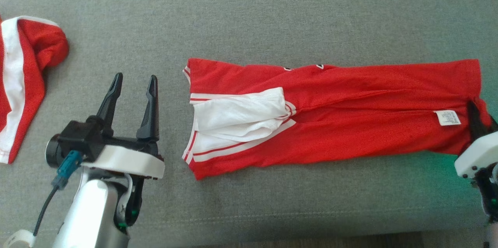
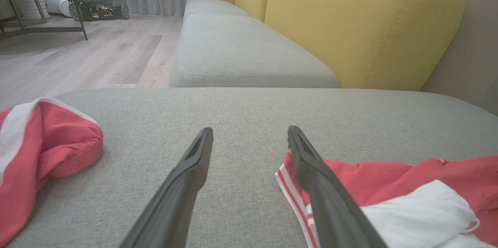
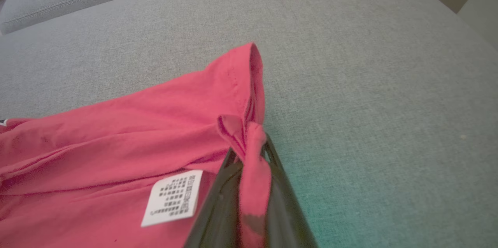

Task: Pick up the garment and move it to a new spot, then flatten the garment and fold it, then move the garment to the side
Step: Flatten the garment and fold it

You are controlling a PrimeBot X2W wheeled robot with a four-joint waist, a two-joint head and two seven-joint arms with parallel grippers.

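Red garment (image 1: 330, 115) of thin, smooth cloth, laid out long and mostly flat on a grey woven sofa cushion (image 1: 249, 14), stretching from the middle of the head view out to 3 o'clock. White fold (image 1: 237, 113) bunched over its 9 o'clock end, bordered by thin red and white stripes. Shallow creases running lengthwise through the red cloth. Small white care label (image 1: 447, 117) with fine print near the 3 o'clock end.

Left jaws spread wide and empty, at 9 o'clock of the garment, near its striped edge but apart from it, fingers (image 1: 149, 111) pointing to 12 o'clock over bare cushion.

Right jaws pressed together at the garment's 3 o'clock end, pinching a gathered tuck of red hem between the dark fingers (image 3: 221, 209). Care label just at 9 o'clock of them in the right wrist view.

Second garment (image 1: 23, 84), red with a white band, crumpled at the 9 o'clock edge of the head view, well apart from the first.

Mustard-yellow padded backrest (image 2: 350, 26) and pale wood floor (image 2: 97, 53) towards 12 o'clock in the left wrist view.
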